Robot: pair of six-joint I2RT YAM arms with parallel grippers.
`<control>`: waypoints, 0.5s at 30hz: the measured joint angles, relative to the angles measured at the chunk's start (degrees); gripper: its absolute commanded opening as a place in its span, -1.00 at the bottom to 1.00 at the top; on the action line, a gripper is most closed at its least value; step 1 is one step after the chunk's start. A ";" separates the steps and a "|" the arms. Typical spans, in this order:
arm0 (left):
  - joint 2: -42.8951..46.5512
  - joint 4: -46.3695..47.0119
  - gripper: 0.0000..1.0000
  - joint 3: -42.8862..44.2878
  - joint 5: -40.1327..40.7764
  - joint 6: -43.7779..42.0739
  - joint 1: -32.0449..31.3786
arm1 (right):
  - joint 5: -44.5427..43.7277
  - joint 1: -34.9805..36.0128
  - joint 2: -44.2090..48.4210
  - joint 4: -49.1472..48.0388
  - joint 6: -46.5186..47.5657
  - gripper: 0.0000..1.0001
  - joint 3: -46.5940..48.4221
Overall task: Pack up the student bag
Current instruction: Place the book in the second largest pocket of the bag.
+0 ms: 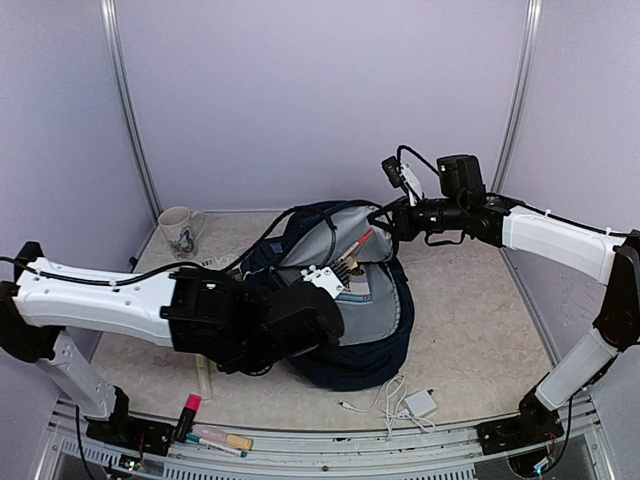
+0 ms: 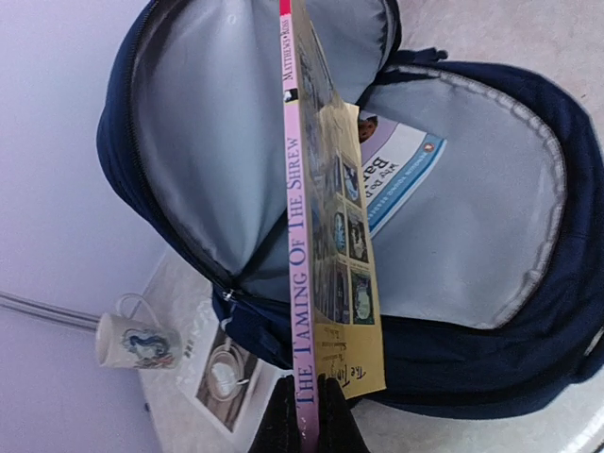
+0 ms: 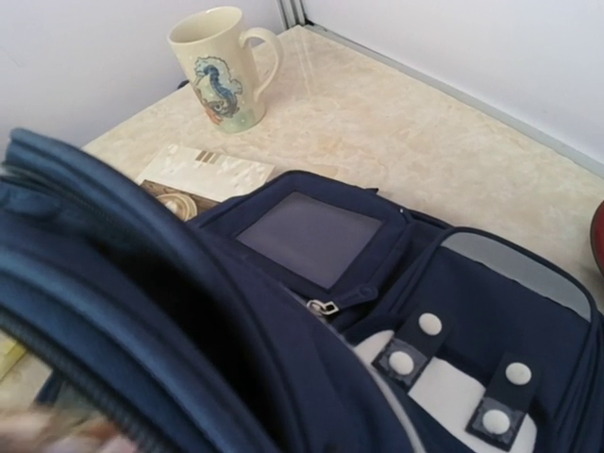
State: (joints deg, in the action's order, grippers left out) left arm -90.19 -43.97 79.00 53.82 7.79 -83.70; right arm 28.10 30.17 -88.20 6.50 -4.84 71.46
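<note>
Left claw [image 2: 306, 417] clenches a paperback [image 2: 338, 236] by its end, edge-on at the open student bag [image 2: 472, 370]; best slid straight in beside the booklet [image 2: 401, 170] inside it.

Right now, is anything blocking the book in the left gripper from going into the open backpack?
Nothing visible does. The student bag gapes open ahead of the book; another book inside sits to one side.

a cream mug [image 1: 180, 232] with a blue figure printed on it stands upright at the far left corner of the tabletop [image 1: 470, 330]. a thin booklet [image 3: 203, 175] lies flat near it. a white charger [image 1: 420, 403] and its loose cable [image 1: 372, 398] lie near the front edge. a pink-capped marker [image 1: 188, 415] and pens [image 1: 222, 441] lie at the near left edge.
</note>
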 measured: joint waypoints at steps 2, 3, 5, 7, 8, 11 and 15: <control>-6.45 -3.74 -1.00 4.66 3.61 -0.20 0.63 | 0.26 0.00 0.00 0.02 0.00 -1.00 0.00; -9.44 -5.44 -1.00 6.67 5.40 -0.24 0.55 | 0.37 0.00 0.00 0.02 0.00 -1.00 0.00; -14.82 -9.62 -1.00 9.68 8.39 0.28 0.44 | 0.59 0.00 0.00 0.00 -0.07 -1.00 0.00; -19.02 -13.81 -1.00 11.67 10.54 0.96 0.48 | 1.03 0.00 0.00 0.02 -0.28 -1.00 0.00; -21.03 -15.98 -1.00 12.46 11.63 1.20 0.63 | 1.31 0.00 0.00 0.02 -0.37 -1.00 0.00; -25.86 -21.35 -1.00 13.44 14.47 1.75 0.79 | 1.86 0.00 0.00 0.07 -0.44 -1.00 0.00; -29.16 -24.74 -1.00 14.16 15.39 -0.04 0.74 | 2.27 0.00 0.00 0.07 -0.55 -1.00 0.00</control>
State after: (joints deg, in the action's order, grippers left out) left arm -119.35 -68.71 93.17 69.21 7.75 -82.96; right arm 30.37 30.17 -88.20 6.57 -5.39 71.46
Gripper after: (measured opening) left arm 0.032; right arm 0.040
